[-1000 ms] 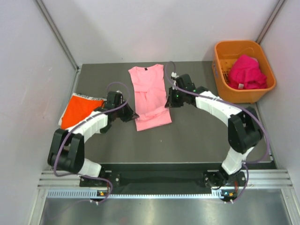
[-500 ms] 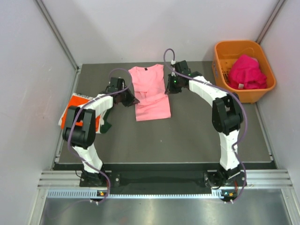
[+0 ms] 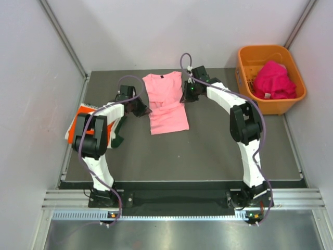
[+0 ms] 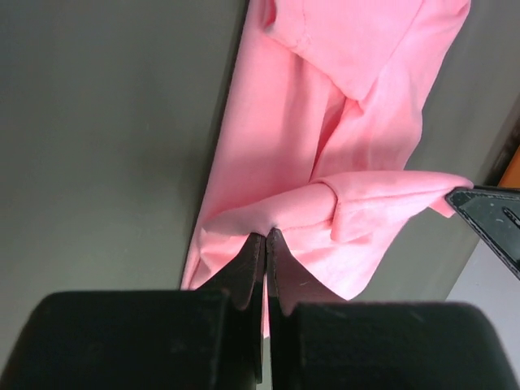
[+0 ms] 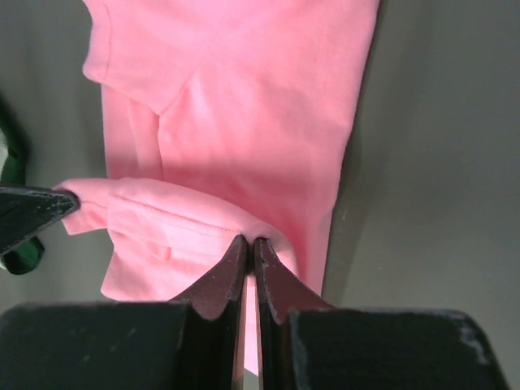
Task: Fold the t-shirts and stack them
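A light pink t-shirt (image 3: 166, 101) lies on the dark table, collar toward the back wall. It shows in the left wrist view (image 4: 325, 122) and in the right wrist view (image 5: 244, 106). My left gripper (image 3: 146, 109) is shut on its left edge, holding a fold of cloth (image 4: 268, 233). My right gripper (image 3: 183, 97) is shut on its right edge (image 5: 250, 240). Between them the lifted hem is doubled over toward the collar. A folded bright orange t-shirt (image 3: 84, 122) lies at the left edge with a dark green one (image 3: 116, 136) beside it. Magenta t-shirts (image 3: 273, 79) sit in the basket.
An orange plastic basket (image 3: 244, 67) stands at the back right corner. White walls close in the table on three sides. Both arms reach far out toward the back of the table.
Both grippers have carried the pink shirt's lower part away from me toward the collar, so the shirt now looks shorter. Both arms are stretched further out.
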Available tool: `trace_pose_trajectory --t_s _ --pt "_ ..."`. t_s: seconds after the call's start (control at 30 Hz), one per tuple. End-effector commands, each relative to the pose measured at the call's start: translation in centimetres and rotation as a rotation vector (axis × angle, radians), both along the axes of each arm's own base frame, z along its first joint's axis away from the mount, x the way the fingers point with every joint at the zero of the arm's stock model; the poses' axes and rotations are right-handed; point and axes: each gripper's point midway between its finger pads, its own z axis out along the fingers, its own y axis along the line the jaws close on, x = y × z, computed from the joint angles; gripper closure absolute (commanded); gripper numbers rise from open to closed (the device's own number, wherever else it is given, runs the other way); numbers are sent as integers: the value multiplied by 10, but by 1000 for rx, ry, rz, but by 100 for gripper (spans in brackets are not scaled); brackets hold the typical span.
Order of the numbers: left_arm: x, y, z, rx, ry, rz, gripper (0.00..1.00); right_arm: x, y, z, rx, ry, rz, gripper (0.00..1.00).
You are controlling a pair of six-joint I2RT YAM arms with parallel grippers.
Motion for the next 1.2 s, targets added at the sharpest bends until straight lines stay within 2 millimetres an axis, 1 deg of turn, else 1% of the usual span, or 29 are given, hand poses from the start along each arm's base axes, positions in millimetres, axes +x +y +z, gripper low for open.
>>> trace_pose_trajectory --t_s 0.0,0.03,0.07,0.1,0.13,0.17,0.2,0.23,0.27,0.3,0.33,0.37,0.4,0.43,0.47,0.5,0.53,0.57,0.6,0.63,0.67,0.7,0.73,0.8,0.83,0.87,0.93,0.97,1.17 --pt "27 0 12 -25 -85 1 100 24 5 24 54 -77 -4 96" --pt "32 2 14 -23 -97 8 100 27 6 22 57 -81 -2 88" --pt "35 4 10 -22 -101 8 100 29 8 24 61 -90 4 76" --pt "39 4 11 -23 -110 4 96 31 11 30 72 -103 14 59" --pt "45 4 17 -25 -128 0 84 31 11 32 66 -117 23 53" --pt "47 5 20 -10 -136 -13 53 30 11 46 68 -149 26 44" --pt "47 6 25 6 -146 -17 42 26 5 42 39 -153 9 24" --pt "46 5 34 20 -173 -30 36 27 3 49 43 -188 3 23" --pt "41 9 52 51 -214 -36 31 21 0 74 55 -240 2 23" --pt "38 12 60 89 -237 -24 22 8 -8 60 34 -218 -2 23" --pt "28 16 58 112 -233 -24 21 5 -10 67 43 -246 -4 25" --pt "20 19 75 122 -262 -22 21 -2 -15 88 58 -287 -9 26" --pt "13 22 76 130 -260 -19 21 -19 -21 68 43 -245 -11 31" --pt "0 24 66 134 -233 -21 22 -23 -22 73 62 -265 -12 33" --pt "-8 24 76 122 -254 -22 22 -32 -24 84 82 -282 -16 35" --pt "-17 21 74 101 -244 -37 25 -46 -27 69 80 -244 -6 39" --pt "-31 21 67 87 -222 -39 26 -53 -27 67 90 -237 -1 40" --pt "-38 19 63 77 -213 -48 27 -58 -29 68 94 -234 4 42" --pt "-44 18 59 68 -206 -54 27 -68 -31 56 87 -200 14 45" --pt "-57 16 51 54 -185 -67 29 -74 -33 50 74 -180 20 47" --pt "-62 14 48 49 -177 -73 30 -78 -35 44 65 -164 22 50" --pt "-66 14 44 49 -172 -77 30 -84 -38 33 45 -136 23 54" --pt "-73 14 35 51 -154 -79 32 -86 -40 26 37 -121 23 56" --pt "-78 14 30 47 -142 -83 34 -93 -41 12 27 -88 31 60" --pt "-81 14 23 45 -128 -85 36 -94 -40 8 35 -76 34 62" --pt "-84 12 20 34 -120 -95 39 -97 -38 2 39 -57 43 63" --pt "-88 10 13 25 -103 -101 41 -101 -35 -5 54 -38 53 64" --pt "-88 7 10 16 -100 -107 45 -102 -34 -9 53 -31 55 64" --pt "-92 -3 -7 4 -59 -132 43 -104 -27 -26 59 2 66 62"
